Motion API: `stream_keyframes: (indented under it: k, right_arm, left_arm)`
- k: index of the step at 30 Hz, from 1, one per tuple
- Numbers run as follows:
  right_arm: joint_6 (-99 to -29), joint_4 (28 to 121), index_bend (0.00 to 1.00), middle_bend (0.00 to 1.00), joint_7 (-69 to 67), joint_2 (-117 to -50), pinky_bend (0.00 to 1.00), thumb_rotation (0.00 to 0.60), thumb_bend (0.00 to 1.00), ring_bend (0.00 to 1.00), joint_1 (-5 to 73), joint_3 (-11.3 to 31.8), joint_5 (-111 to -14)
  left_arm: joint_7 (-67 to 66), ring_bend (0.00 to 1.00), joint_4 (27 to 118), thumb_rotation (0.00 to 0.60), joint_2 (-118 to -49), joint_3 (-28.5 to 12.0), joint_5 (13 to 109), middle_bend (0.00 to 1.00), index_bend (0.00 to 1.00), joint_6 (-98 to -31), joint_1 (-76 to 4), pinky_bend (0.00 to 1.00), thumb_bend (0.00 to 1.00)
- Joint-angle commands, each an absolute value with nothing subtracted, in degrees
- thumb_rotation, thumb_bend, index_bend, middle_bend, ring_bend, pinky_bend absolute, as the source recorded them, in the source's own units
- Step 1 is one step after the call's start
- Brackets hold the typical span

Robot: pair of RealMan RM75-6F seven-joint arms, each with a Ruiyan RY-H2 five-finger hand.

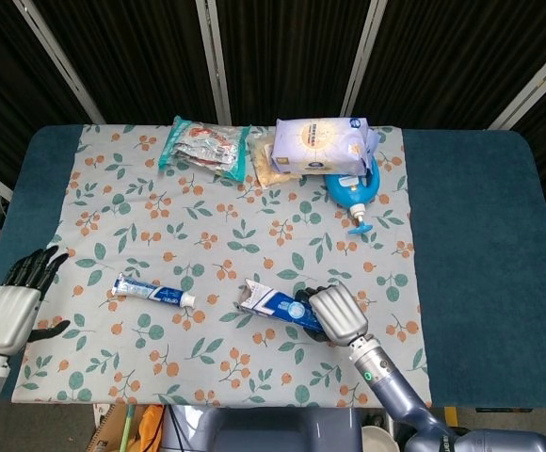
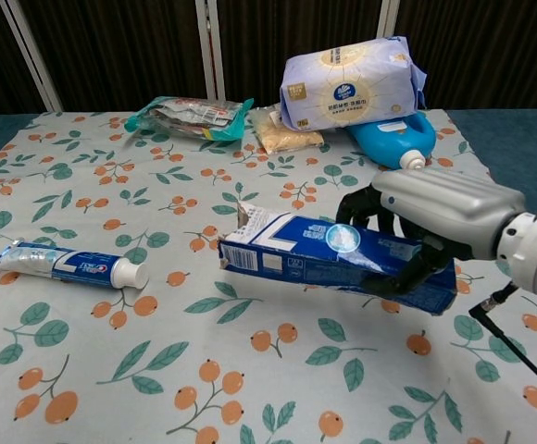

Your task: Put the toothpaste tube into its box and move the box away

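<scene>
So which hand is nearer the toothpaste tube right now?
Left. The left hand hovers open at the cloth's left edge, apart from the tube. The right hand is farther, on the tube's other side, holding the box.
</scene>
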State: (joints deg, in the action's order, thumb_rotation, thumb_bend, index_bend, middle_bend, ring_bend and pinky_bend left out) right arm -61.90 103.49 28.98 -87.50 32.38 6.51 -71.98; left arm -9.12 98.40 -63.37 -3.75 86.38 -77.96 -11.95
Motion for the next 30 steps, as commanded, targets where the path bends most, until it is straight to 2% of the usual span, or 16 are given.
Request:
stream_keyframes:
  k: [1,8,14,22,30]
  right_arm:
    - [-62.36,104.77,0.58,0.57,27.86,-86.01,0.6,0.6,0.39,0.57,32.25,6.91,-72.4]
    - [-63.29,105.75,0.58,0.57,25.44,-83.78,0.6,0.6,0.39,0.57,31.74,7.0,-73.31]
    - [-63.9,105.62,0.58,0.57,23.79,-82.74,0.6,0.6,0.39,0.57,31.43,7.02,-74.03]
    - [-64.46,105.31,0.58,0.57,22.15,-82.1,0.6,0.6,0.39,0.57,31.18,7.12,-74.35]
    - [-64.95,104.49,0.58,0.57,20.95,-82.22,0.6,0.6,0.39,0.57,30.87,6.91,-74.63]
  left_arm:
    - [-13.06,0.24,101.98,0.6,-63.03,-7.48,82.45,0.22,0.13,-73.15,-16.44,0.31,0.11]
    - [-24.33,0.26,104.77,0.6,-64.21,-11.75,68.12,0.23,0.19,-60.66,-25.37,0.33,0.16]
    - [-31.22,0.26,103.85,0.6,-67.02,-10.64,58.35,0.25,0.21,-52.88,-31.44,0.33,0.16]
    - [-36.33,0.31,99.19,0.6,-74.05,-6.82,55.51,0.31,0.26,-53.02,-34.27,0.36,0.16]
    - [-36.38,0.37,95.48,0.6,-78.35,-5.04,56.21,0.38,0.31,-54.29,-35.11,0.39,0.17]
